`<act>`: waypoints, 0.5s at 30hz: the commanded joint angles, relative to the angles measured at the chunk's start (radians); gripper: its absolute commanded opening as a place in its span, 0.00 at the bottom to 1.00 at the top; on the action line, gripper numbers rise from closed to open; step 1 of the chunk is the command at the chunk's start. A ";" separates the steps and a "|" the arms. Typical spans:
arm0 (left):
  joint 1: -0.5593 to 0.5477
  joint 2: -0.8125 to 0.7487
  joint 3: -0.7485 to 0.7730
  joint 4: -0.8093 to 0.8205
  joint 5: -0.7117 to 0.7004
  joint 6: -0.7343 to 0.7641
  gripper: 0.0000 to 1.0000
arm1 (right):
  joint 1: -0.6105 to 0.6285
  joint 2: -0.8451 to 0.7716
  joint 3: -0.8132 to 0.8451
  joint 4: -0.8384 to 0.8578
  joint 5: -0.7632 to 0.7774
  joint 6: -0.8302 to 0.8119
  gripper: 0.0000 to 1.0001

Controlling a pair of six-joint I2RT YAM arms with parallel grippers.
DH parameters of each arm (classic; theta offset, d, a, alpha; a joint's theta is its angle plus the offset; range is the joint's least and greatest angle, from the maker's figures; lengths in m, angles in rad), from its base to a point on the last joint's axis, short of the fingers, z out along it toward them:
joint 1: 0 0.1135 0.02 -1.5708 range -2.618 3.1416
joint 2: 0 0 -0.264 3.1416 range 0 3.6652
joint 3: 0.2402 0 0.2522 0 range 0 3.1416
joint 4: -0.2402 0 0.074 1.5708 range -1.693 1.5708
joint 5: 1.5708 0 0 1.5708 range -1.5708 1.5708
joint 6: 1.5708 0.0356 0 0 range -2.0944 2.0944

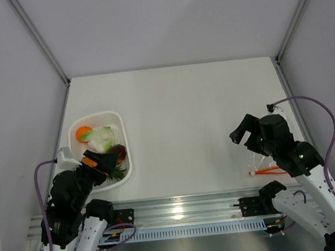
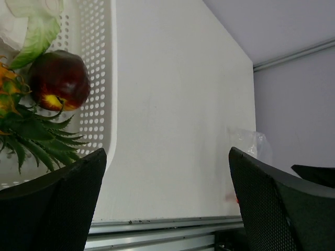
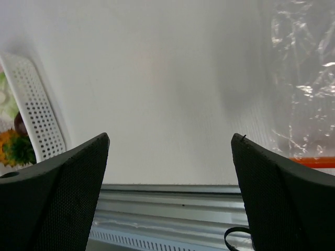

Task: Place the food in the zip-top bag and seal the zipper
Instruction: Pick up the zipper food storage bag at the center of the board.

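The food lies in a white mesh basket (image 1: 123, 136) at the left: a round orange fruit (image 1: 84, 134), a pale leafy vegetable (image 1: 102, 138), a dark red piece (image 1: 118, 150) and a pineapple with green leaves (image 1: 117, 173). My left gripper (image 1: 102, 163) is open and empty above the basket's near end. Its wrist view shows the dark red piece (image 2: 58, 79) and pineapple leaves (image 2: 31, 136). The clear zip-top bag (image 3: 303, 78) lies flat at the right, its red-orange zipper (image 3: 314, 161) toward the near edge. My right gripper (image 1: 241, 132) is open and empty, just left of the bag (image 1: 263, 164).
An aluminium rail (image 1: 177, 212) runs along the table's near edge. Grey walls stand on the left, right and back. The right arm covers much of the bag in the top view. The basket wall (image 3: 36, 115) shows far left in the right wrist view.
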 commanded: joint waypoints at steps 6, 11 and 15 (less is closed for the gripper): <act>0.007 -0.060 0.047 0.037 0.134 0.277 0.99 | -0.196 0.065 0.218 -0.111 0.288 0.005 0.99; 0.007 -0.025 0.035 0.071 0.245 0.305 0.99 | -0.411 0.291 0.307 -0.126 0.263 -0.033 0.99; 0.007 0.005 0.033 0.100 0.342 0.303 0.99 | -0.562 0.400 0.284 -0.097 0.367 0.029 0.99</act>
